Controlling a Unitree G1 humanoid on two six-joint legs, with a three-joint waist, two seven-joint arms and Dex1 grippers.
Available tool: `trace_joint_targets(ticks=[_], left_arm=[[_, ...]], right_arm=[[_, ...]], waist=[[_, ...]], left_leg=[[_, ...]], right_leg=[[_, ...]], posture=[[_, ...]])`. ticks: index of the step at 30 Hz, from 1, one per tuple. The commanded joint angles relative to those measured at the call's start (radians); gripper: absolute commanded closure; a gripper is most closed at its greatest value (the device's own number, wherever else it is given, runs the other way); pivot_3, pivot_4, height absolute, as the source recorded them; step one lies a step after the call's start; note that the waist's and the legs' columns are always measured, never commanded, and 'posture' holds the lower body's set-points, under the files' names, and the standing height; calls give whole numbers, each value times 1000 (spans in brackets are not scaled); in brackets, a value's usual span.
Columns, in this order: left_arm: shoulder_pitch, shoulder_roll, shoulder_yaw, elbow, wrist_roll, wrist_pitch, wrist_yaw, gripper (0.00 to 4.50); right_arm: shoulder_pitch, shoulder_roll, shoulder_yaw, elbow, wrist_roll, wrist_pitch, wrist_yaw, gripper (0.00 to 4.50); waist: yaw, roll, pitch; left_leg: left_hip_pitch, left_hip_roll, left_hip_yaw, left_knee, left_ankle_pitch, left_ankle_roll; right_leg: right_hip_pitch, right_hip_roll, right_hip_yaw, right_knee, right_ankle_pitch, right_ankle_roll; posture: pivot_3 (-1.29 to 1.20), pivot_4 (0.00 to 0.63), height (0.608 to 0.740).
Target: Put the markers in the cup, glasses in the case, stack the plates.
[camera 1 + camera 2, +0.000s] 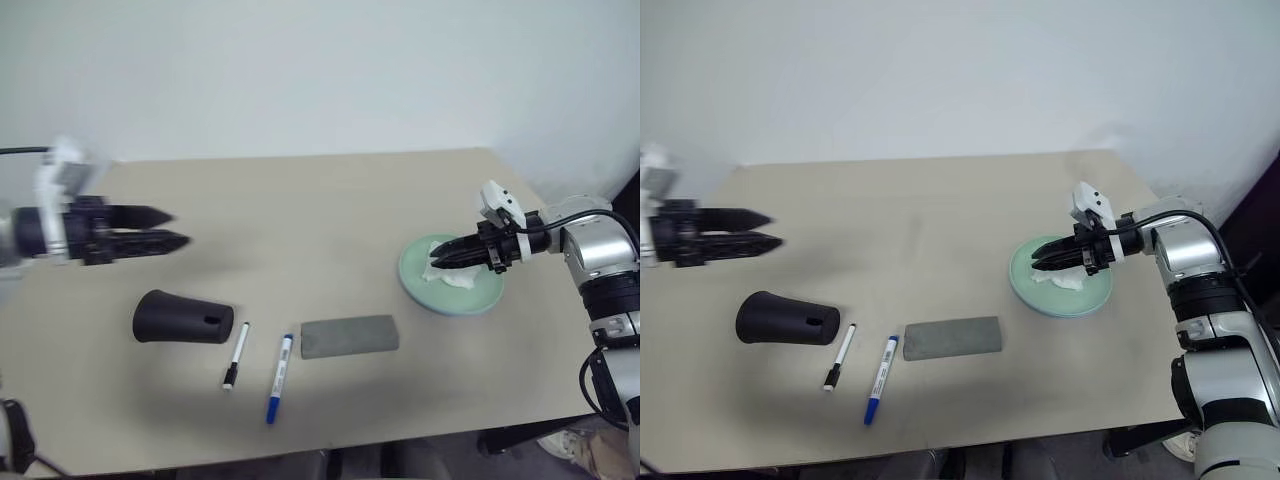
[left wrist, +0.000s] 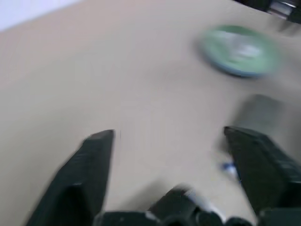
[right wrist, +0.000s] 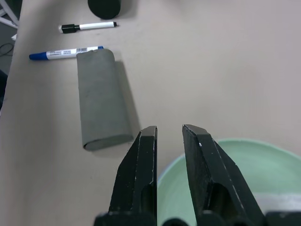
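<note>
Cup (image 1: 182, 318) was lying on its side near the two markers (image 1: 236, 354), so I'd stand it up first. Left gripper (image 1: 170, 228) hung spread and empty; right gripper (image 1: 442, 256) sat nearly pressed together, holding nothing, over the green plate (image 1: 452, 290)

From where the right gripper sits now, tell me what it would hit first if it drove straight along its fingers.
Probably the bare tabletop. The right gripper hovers over the green plate's rim, its fingers aimed at bare table beside the grey case. Depth is unclear.
</note>
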Motion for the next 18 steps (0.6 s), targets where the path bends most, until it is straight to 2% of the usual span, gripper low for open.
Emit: trace_joint_targets(ticks=[1, 7, 11, 18], left_arm=[[92, 30, 90, 112, -12, -64, -44, 128], [191, -33, 112, 254, -10, -161, -2, 128], [168, -108, 105, 316, -19, -185, 57, 128], [80, -185, 79, 407, -8, -206, 126, 128]], right_arm=[[-19, -7, -27, -12, 3, -9, 0, 3564], [-23, 1, -23, -13, 4, -3, 3, 3564], [-30, 1, -21, -16, 5, 4, 9, 3564], [-20, -8, -27, -39, 11, 20, 11, 3564]], waist=[[3, 0, 0], [10, -1, -1], [14, -1, -1], [13, -7, -4]], left_leg=[[0, 0, 1, -2, 1, -1], [-1, 1, 2, -6, 2, -4], [-1, 2, 4, -7, 2, -4], [-1, 3, 6, -6, 2, -4]], right_leg=[[-1, -1, 0, 0, 0, 0], [-5, -1, 0, 0, 2, -4], [-7, -2, 0, 0, 2, -5], [-8, -2, -1, 0, 4, -6]], posture=[[0, 0, 735], [0, 0, 735], [0, 0, 735], [0, 0, 735]])
